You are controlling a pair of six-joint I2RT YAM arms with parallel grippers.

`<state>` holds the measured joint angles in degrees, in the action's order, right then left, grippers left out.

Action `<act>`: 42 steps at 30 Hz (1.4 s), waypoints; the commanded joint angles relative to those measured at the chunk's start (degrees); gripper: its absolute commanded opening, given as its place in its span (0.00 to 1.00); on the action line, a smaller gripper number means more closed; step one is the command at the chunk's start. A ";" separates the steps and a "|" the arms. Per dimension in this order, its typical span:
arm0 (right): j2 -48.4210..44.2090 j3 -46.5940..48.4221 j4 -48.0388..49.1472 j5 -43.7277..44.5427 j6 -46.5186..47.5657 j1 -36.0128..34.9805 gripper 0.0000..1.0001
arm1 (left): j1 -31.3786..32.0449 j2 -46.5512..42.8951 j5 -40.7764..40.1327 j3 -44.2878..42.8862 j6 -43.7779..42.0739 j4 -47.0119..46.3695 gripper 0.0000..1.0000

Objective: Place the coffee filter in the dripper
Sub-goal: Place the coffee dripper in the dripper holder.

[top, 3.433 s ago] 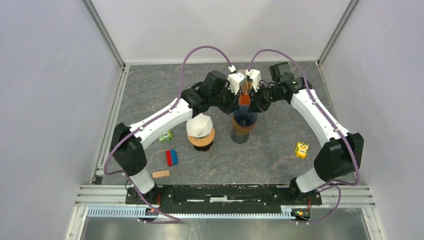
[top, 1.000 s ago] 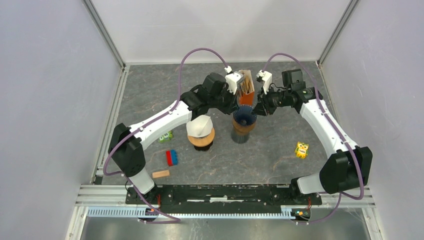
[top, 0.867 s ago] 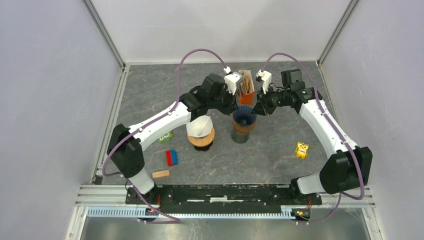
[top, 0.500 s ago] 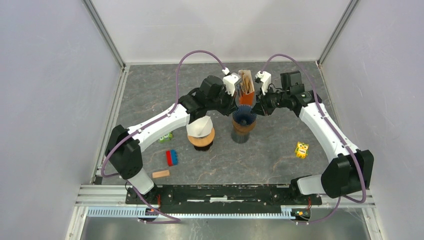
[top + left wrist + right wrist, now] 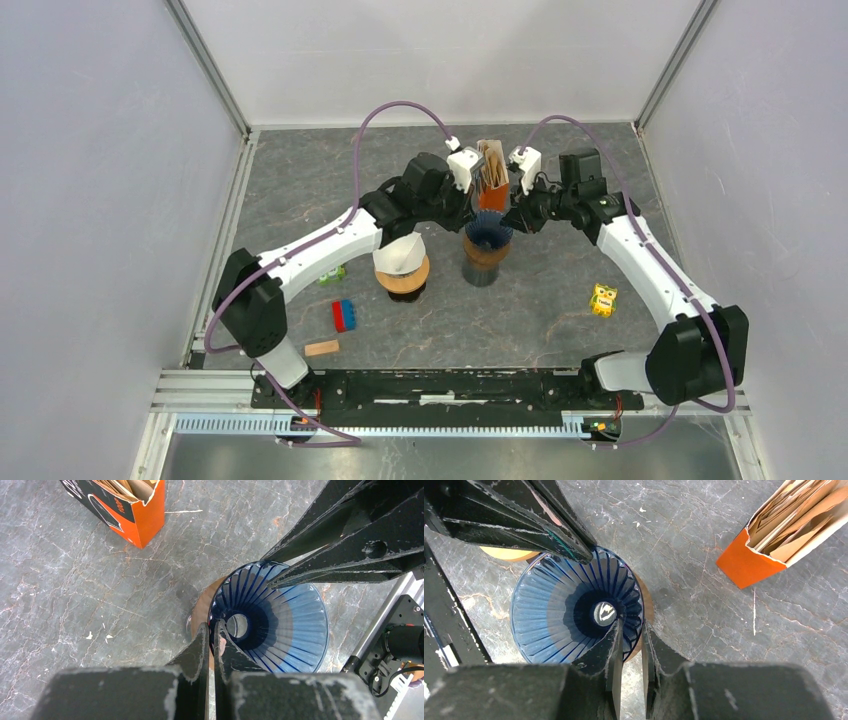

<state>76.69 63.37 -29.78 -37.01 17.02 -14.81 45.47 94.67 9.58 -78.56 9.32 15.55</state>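
Observation:
The blue ribbed dripper (image 5: 488,232) stands on a brown base at mid-table. An orange box (image 5: 491,190) just behind it holds the brown coffee filters (image 5: 491,158). My left gripper (image 5: 211,626) is shut, its tips pinching the dripper's (image 5: 280,625) left rim. The right gripper (image 5: 633,625) straddles the opposite rim of the dripper (image 5: 559,615), one finger inside and one outside, with a narrow gap showing. Neither gripper holds a filter. The filters (image 5: 804,510) sit upright in the box (image 5: 744,565). The dripper's bowl holds nothing.
A white cone on a wooden base (image 5: 400,255) stands just left of the dripper, under the left arm. Small blocks lie near front left: green (image 5: 332,271), blue and red (image 5: 344,315), wooden (image 5: 321,348). A yellow toy (image 5: 603,299) lies at the right.
The right gripper has slid left onto the dripper's rim and its jaws are still slightly open. The left gripper has shut at the rim. Earlier, both grippers were already at the dripper.

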 commanded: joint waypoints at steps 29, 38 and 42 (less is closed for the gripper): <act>-0.21 8.88 -6.67 -2.11 3.50 2.35 0.46 | 1.11 -4.68 -2.51 7.84 -6.24 -0.82 0.02; 0.15 10.24 0.20 0.84 1.00 5.92 0.49 | 1.11 -4.82 -2.46 5.88 -6.21 -0.30 0.10; 2.37 10.42 6.42 6.29 -0.25 5.86 0.49 | 1.11 -4.78 -2.55 4.46 -7.07 0.33 0.16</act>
<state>77.10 71.53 -31.62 -35.86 18.68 -8.86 46.22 90.19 7.57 -72.36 6.11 10.41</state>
